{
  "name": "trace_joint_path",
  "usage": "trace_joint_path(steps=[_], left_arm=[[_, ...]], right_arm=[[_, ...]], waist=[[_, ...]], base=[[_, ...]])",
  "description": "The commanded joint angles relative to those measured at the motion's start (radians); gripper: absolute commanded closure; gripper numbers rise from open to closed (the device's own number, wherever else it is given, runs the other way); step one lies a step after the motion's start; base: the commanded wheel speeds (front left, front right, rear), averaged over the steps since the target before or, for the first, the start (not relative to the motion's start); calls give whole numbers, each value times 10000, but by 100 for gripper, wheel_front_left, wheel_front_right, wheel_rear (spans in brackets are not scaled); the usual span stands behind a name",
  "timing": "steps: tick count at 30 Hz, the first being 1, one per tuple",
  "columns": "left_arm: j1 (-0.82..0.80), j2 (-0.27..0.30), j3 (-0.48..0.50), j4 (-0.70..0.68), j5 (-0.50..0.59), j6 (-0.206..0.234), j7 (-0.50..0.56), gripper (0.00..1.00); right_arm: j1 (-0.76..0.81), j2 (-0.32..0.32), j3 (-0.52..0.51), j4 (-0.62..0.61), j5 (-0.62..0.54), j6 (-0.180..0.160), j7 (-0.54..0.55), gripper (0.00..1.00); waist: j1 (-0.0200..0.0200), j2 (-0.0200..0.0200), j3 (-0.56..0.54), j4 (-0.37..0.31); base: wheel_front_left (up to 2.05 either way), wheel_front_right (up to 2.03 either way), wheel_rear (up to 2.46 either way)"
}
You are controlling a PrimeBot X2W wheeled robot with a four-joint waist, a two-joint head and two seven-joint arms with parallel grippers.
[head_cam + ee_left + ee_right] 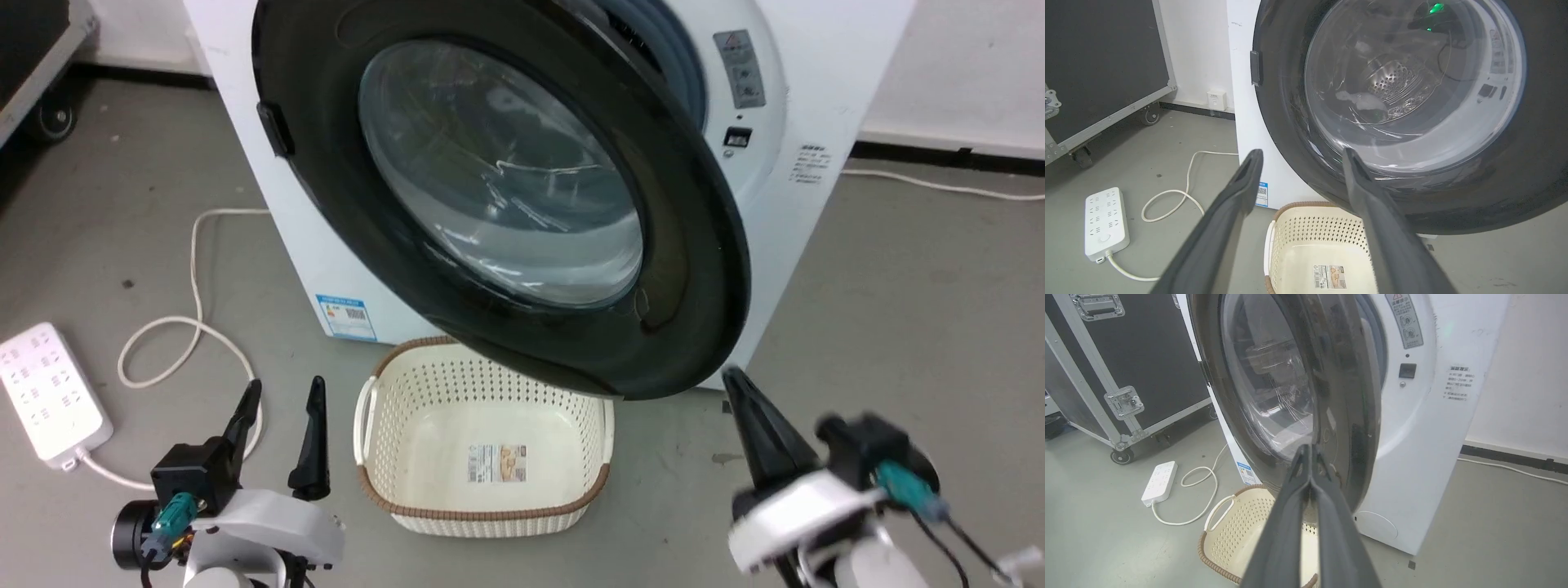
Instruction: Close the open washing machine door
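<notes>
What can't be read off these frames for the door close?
- Drum opening: head view, mostly behind the washing machine door.
- Door top: head view, cut by the top edge.
- Right gripper touching the door or not: right wrist view, shut and overlapping it.
- Warning label text: head view, too small.

The washing machine door (498, 175) is cropped at the top.
</notes>
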Motion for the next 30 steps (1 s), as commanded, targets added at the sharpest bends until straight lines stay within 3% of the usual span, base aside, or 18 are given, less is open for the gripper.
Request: trace_joint_path(steps=[1, 14, 30], left_arm=[[-97, -36, 0, -16, 26, -2, -75, 0], [-656, -187, 16, -3, -51, -139, -165, 0], [-1565, -436, 615, -425, 145, -569, -214, 0]], right_arm=[[-268, -3, 21, 100, -48, 8, 51, 100], [-2654, -3, -983, 2257, -508, 8, 157, 100], [-5861, -3, -3918, 3434, -1932, 8, -128, 100]], waist=[[-2, -1, 103, 70], [-2, -1, 831, 507], [-2, -1, 2635, 1036]], base=[[0, 0, 0], [0, 0, 0], [0, 0, 0]])
